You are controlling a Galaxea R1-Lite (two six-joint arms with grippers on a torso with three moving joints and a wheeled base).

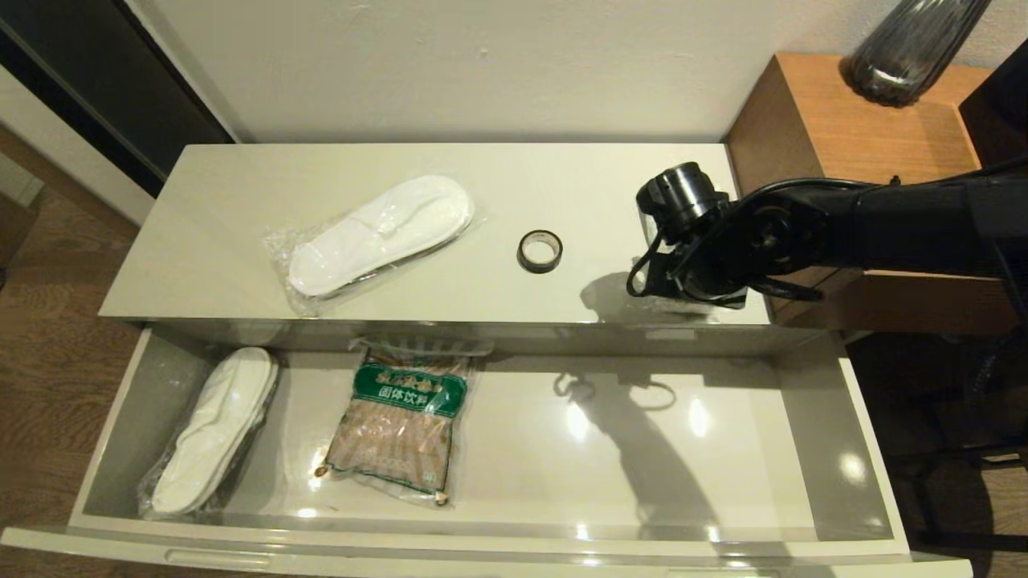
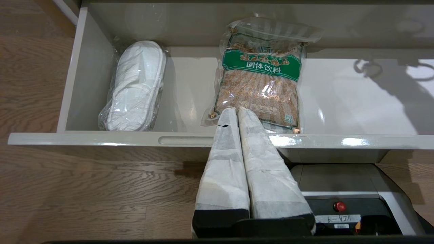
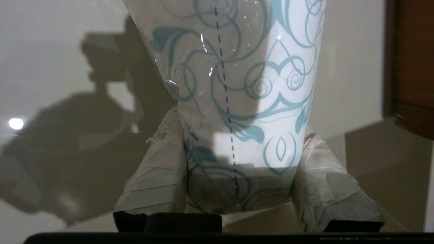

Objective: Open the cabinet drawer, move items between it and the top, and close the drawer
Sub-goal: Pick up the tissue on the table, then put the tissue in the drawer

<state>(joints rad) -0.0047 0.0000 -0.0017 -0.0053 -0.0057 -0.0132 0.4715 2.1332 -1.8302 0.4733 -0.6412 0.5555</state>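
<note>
right gripper: over right end of the top, fingers clamped on both sides of white packet with teal swirls
tape roll: on the top, near the right gripper, toward the left arm's side
bagged slippers: on the top, well beyond the tape
left gripper: fingers pressed together, empty, above front edge of open cabinet drawer
drink-mix bag: in drawer, just past left fingertips
second slipper bag: in drawer, well off, at the left end

cabinet top, bagged slippers, tape roll

Black right arm with looped cable; gripper fingers wrapped in white tape
</note>
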